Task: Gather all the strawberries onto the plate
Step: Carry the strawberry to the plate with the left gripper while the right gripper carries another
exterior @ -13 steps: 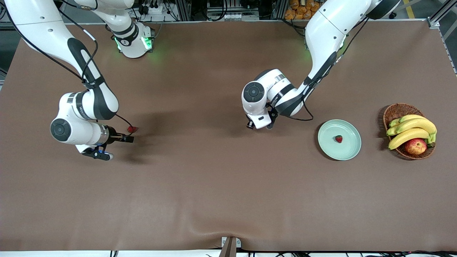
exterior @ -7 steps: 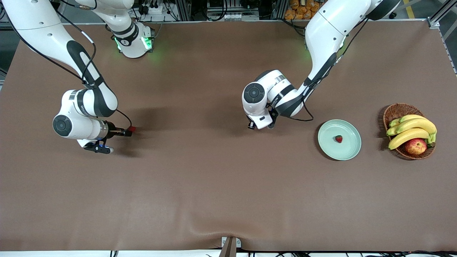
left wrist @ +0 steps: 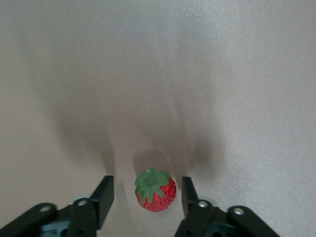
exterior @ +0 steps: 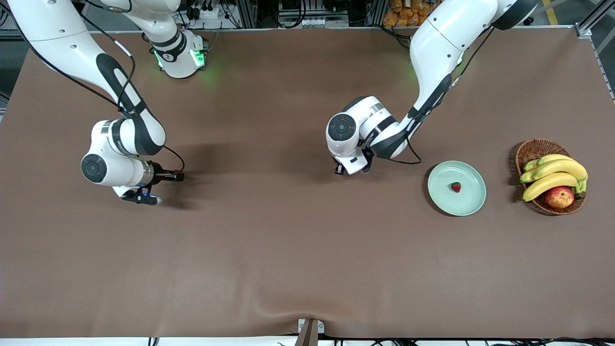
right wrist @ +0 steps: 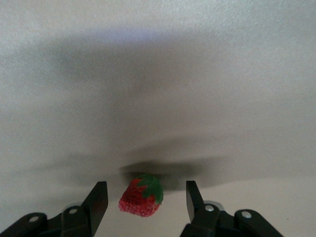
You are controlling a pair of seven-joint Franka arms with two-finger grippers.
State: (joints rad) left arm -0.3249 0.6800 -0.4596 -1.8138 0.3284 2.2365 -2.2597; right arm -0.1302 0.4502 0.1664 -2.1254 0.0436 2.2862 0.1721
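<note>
We see the left gripper (left wrist: 145,197) low at mid-table, fingers apart around a small red strawberry with a green top (left wrist: 155,190), not touching it. The right gripper (right wrist: 143,202) likewise straddles a second red berry (right wrist: 140,196) toward its end; a third (exterior: 455,187) lies in the pale mint-green round plate (exterior: 473,202)

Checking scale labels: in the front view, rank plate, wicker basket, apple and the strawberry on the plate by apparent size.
1. Plate and wicker basket: look about equally wide, so no ranking between them.
2. Apple.
3. Strawberry on the plate, smallest by far.
</note>
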